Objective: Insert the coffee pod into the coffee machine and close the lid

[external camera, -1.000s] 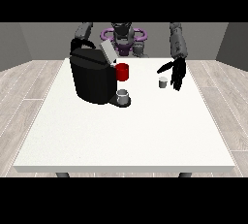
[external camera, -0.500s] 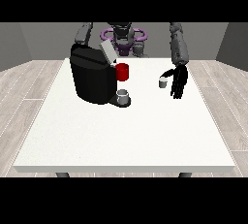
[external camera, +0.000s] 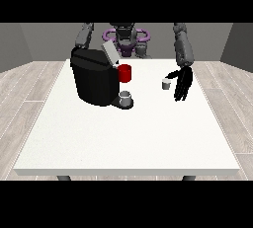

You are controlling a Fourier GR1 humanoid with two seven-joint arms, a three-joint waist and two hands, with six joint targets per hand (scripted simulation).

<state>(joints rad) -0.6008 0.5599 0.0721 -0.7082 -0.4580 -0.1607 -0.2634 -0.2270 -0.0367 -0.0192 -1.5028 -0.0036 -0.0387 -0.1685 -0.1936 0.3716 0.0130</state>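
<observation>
Pod on table, hand alongside

Pod: a small grey cup-shaped coffee pod (external camera: 166, 84) stands upright on the large white table (external camera: 123, 133), well to the right of the boxy black coffee machine (external camera: 94, 76). Machine's grey lid (external camera: 109, 53) is tilted up, open. A red part (external camera: 125, 73) sits at the machine's front, with a small grey cup (external camera: 125, 96) on the base below it.

Hand at the view's right (external camera: 181, 84): black, fingers hanging straight down, relaxed, holding nothing. Thumb reaches towards the pod; whether it touches cannot be made out. The hand at the view's left is hidden behind the machine.

Handling, as a judgement: the pod looks light and rigid, with a smooth wall that could slip or tip over if nudged from one side. Best taken across the side wall, thumb opposing fingers, kept upright.

Writing: no brand, label or lettering readable on pod or machine.
</observation>
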